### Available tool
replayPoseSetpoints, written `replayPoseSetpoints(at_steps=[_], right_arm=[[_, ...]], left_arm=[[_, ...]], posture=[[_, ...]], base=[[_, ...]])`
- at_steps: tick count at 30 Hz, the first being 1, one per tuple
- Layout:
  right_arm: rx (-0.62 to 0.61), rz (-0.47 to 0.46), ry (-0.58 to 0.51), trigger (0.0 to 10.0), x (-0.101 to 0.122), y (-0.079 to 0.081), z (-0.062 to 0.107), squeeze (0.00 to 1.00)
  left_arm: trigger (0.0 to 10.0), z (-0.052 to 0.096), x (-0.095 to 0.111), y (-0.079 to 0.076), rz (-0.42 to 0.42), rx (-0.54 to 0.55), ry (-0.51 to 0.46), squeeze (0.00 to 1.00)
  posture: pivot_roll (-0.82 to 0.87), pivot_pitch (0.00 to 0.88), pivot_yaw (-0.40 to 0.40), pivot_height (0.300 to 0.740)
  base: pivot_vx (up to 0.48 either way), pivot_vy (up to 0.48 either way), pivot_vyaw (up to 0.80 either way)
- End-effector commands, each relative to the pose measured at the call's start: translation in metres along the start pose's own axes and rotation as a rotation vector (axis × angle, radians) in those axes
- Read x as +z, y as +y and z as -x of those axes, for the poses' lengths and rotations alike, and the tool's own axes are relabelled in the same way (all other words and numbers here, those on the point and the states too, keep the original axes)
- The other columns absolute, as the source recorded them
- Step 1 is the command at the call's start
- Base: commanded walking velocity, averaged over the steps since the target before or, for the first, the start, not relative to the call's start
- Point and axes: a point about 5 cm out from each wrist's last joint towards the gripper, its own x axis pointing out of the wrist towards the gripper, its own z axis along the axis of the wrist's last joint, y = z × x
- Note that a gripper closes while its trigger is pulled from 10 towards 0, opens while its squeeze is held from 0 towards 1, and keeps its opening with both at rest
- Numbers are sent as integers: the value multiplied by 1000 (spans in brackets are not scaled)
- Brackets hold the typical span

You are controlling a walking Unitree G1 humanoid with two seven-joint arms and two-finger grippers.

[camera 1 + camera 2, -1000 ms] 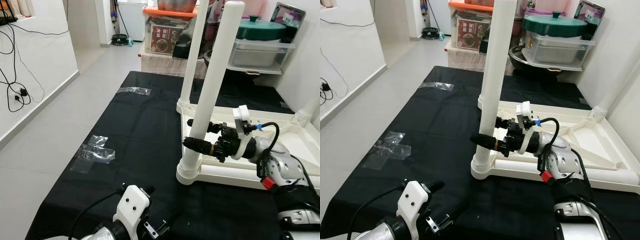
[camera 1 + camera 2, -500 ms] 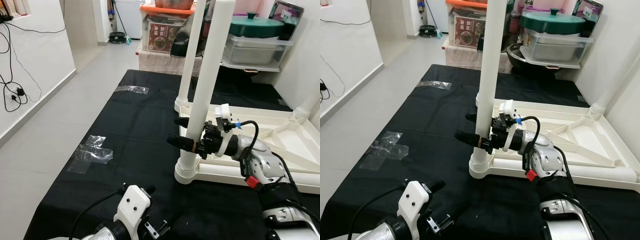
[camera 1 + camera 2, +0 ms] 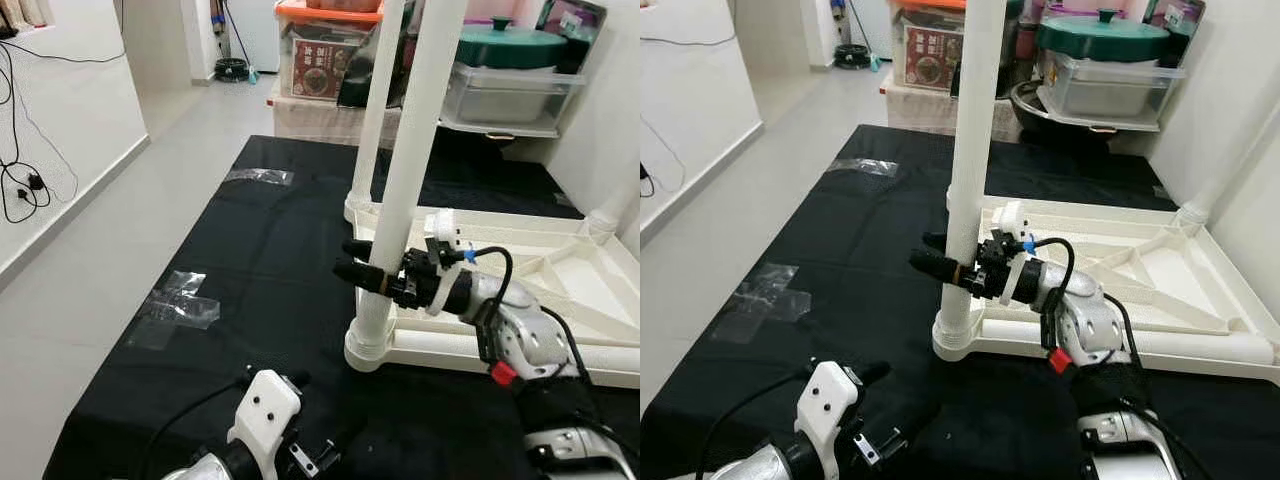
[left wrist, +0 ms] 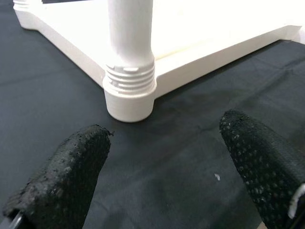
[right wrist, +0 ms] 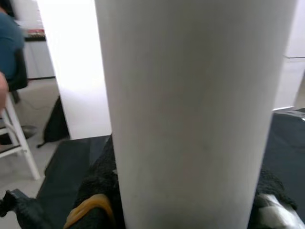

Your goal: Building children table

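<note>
Gripping upright white table leg [image 3: 408,170], right end effector [image 3: 362,262] clamped around it, left end effector [image 4: 162,176] fingers apart, empty.

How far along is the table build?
Done: the white tabletop lies upside down on the black mat, and the far legs stand in their corners. In hand: the right end effector grips the near leg above its threaded socket. Left: finishing the near leg; left end effector open, idle.
</note>
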Motion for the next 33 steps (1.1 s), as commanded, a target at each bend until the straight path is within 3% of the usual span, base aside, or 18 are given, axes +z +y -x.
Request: replayPoseSetpoints(at_steps=[1,5,6,8,9,10,11,14,17,19,21,23,27,28,29,30,32,33], right_arm=[[-67,-20,27,0,-9,4,-4,0],[-137,-17,36,0,-11,4,-5,0],[-206,-3,50,0,-12,2,-6,0],[-494,50,107,0,-19,-9,-7,0],[-494,50,107,0,-19,-9,-7,0],[-660,66,137,0,-22,-13,-7,0],[-660,66,137,0,-22,-13,-7,0],[-1084,143,211,0,-24,-16,-1,0],[-1167,149,214,0,-22,-15,0,0],[-1347,117,197,0,-19,-8,-2,0],[-1415,101,186,0,-19,-6,-1,0],[-1536,28,177,0,-23,3,-14,0],[-1564,-25,185,0,-28,11,-30,0],[-1559,-17,179,2157,-27,13,-36,0],[-1559,-17,179,2157,-27,13,-36,0],[-1559,-18,174,10000,-26,15,-40,0],[-1523,-5,145,10000,-22,16,-45,0],[-1459,-14,95,10000,-18,16,-50,1000]], left_arm=[[10000,-1,1,8,8,42,-13,0],[10000,-2,4,14,12,72,-31,0],[10000,-3,6,17,1,91,-42,0],[10000,-5,11,30,-42,140,-60,0],[10000,-5,11,30,-42,140,-60,0],[10000,-5,13,34,-53,150,-62,0],[10000,-5,13,34,-53,150,-62,0],[10000,-5,11,34,-56,142,-56,0],[10000,-5,11,33,-55,137,-55,0],[10000,-6,10,26,-46,118,-54,0],[10000,-7,9,23,-45,110,-54,0],[10000,-8,8,16,-34,92,-51,0],[10000,-8,6,12,-22,82,-50,0],[10000,-8,6,11,-20,77,-47,0],[10000,-8,6,11,-20,77,-47,0],[10000,-8,5,10,-19,76,-45,0],[10000,-8,4,9,-12,75,-42,0],[10000,-8,3,8,-8,77,-39,0]], posture=[[94,47,-74,740],[94,47,-74,740],[92,46,-74,740],[88,46,-72,740],[88,46,-72,740],[85,44,-73,740],[85,44,-73,740],[88,41,-74,740],[88,41,-74,740],[101,37,-75,740],[101,37,-75,740],[105,37,-83,740],[108,38,-88,740],[107,40,-87,740],[107,40,-87,740],[106,40,-88,740],[108,41,-91,740],[102,45,-86,740]], base=[[0,0,0],[0,0,0],[0,0,0],[0,0,0],[0,0,0],[0,0,0],[0,0,0],[0,0,0],[0,0,0],[0,0,0],[0,0,0],[0,0,0],[0,0,0],[0,0,0],[0,0,0],[0,0,0],[0,0,0],[0,0,0]])
